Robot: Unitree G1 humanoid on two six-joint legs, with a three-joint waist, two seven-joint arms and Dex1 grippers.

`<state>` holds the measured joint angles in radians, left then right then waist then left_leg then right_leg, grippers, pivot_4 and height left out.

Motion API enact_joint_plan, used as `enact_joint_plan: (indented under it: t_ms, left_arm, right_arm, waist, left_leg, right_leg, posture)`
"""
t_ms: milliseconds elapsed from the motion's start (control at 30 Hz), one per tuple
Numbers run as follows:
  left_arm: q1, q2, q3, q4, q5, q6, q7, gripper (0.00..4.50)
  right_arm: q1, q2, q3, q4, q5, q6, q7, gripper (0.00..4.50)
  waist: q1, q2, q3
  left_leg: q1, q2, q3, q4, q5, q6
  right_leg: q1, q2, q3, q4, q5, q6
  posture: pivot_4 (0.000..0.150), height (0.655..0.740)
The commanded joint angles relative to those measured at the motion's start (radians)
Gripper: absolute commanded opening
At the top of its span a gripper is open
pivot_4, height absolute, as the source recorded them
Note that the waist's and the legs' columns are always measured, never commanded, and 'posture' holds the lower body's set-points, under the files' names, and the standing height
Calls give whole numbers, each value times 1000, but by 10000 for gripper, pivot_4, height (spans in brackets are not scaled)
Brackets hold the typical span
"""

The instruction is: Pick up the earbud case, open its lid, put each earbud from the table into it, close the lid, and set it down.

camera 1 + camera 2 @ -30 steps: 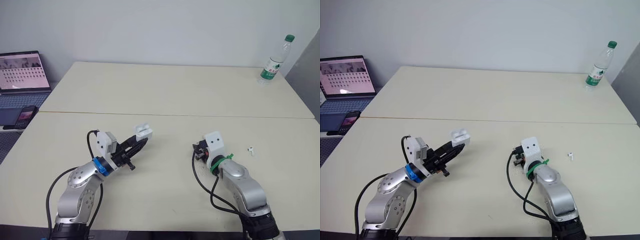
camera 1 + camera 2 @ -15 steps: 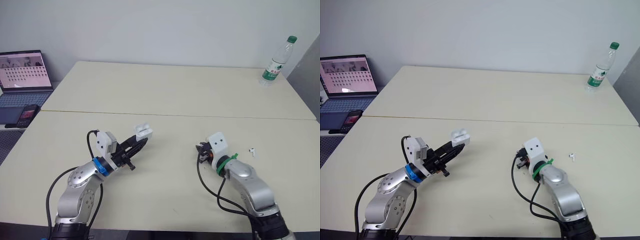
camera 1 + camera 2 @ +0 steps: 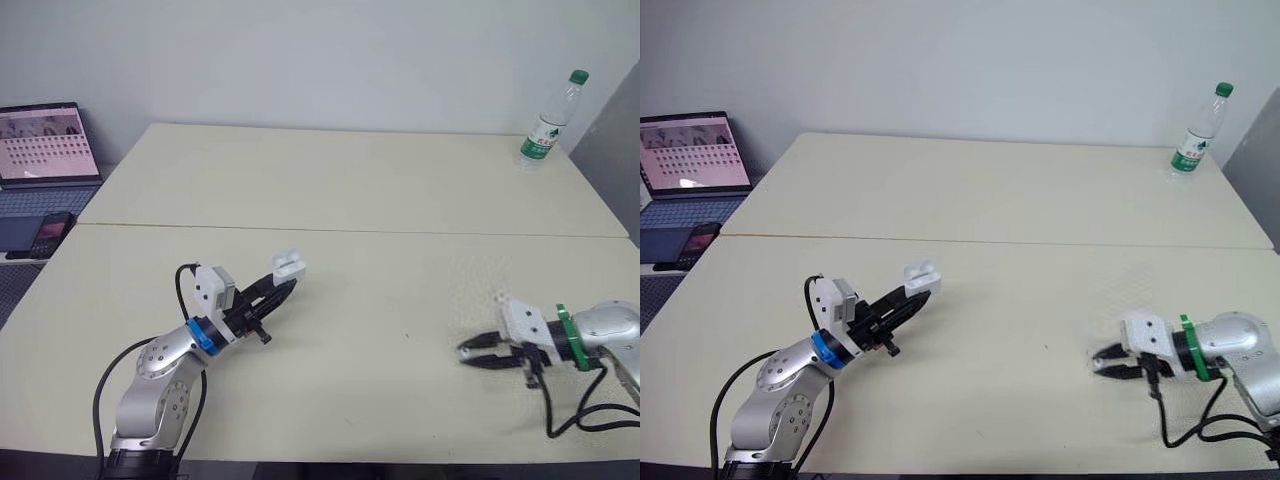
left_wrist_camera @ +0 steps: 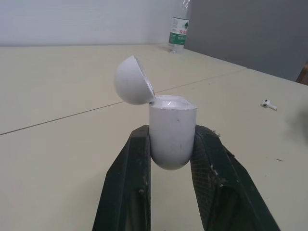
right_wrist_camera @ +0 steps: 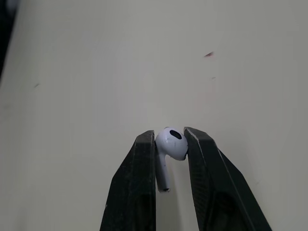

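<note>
My right gripper [image 3: 466, 352] blurred in head view, earbud [image 5: 172, 143] in it too small to make out there. Flanks of case [image 4: 172, 130] covered by my left fingers [image 4: 127, 183], inside unseen. Edge cuts laptop [image 3: 45, 145].

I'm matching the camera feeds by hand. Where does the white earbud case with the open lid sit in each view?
Left eye view: white earbud case left of centre, at the left gripper's tip.
Right eye view: the case likewise left of centre.
Left wrist view: the case clamped between the black fingers.
Shared landmark: green-capped clear plastic bottle at the beige table's far corner.
</note>
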<state>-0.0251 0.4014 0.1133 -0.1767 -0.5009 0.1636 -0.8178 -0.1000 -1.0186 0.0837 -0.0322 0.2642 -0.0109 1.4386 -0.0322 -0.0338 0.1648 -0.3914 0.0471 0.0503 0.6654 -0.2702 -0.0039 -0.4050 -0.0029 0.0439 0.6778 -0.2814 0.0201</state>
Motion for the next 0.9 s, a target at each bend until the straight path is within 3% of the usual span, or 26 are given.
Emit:
enact_joint_plan:
  t_ms: [33, 200, 433, 533, 667, 900]
  left_arm:
    - [13, -1, 5, -38, 0, -28, 2, 7651]
    - [25, -1, 9, -46, 0, -28, 6, 7651]
    - [28, 3, 7, -53, 1, -26, 2, 7651]
    - [24, 6, 5, -51, 0, -22, -3, 7651]
    - [24, 8, -1, -53, -2, -14, -7, 7651]
    - [8, 14, -8, -40, -5, -7, -16, 7651]
  right_arm:
    - [-40, 5, 21, 68, -8, -98, 79, 7413]
    - [-95, 31, 65, 176, -59, -222, 105, 7413]
    - [-127, 50, 85, 229, -100, -239, 78, 7413]
    - [-123, 38, 83, 223, -113, -222, 59, 15182]
    - [-88, 22, 54, 143, -91, -143, 12, 28835]
    - [42, -61, -39, -153, -45, 237, -116, 28835]
  waist:
    - [0, 0, 1]
    - [2, -1, 2]
    - [3, -1, 2]
    - [3, 0, 2]
    - [4, 0, 2]
    - [7, 0, 2]
  left_leg:
    - [0, 0, 0, 0, 0, 0]
    - [1, 0, 1, 1, 0, 0]
    - [1, 0, 2, 1, 0, 0]
    - [1, 0, 2, 1, 0, 0]
    - [1, 0, 2, 2, 0, 0]
    - [1, -1, 1, 1, 0, 0]
  right_leg:
    - [0, 0, 0, 0, 0, 0]
    - [0, 0, 1, 2, 0, 0]
    - [0, -2, 1, 2, 0, 0]
    - [1, -4, 1, 2, 0, 0]
    - [1, -4, 1, 2, 0, 0]
    - [0, -5, 0, 2, 0, 0]
  posture:
    - [1500, 7362]
    - [1500, 7362]
    - [1500, 7362]
    - [1500, 7362]
    - [1500, 7362]
    - [1500, 7362]
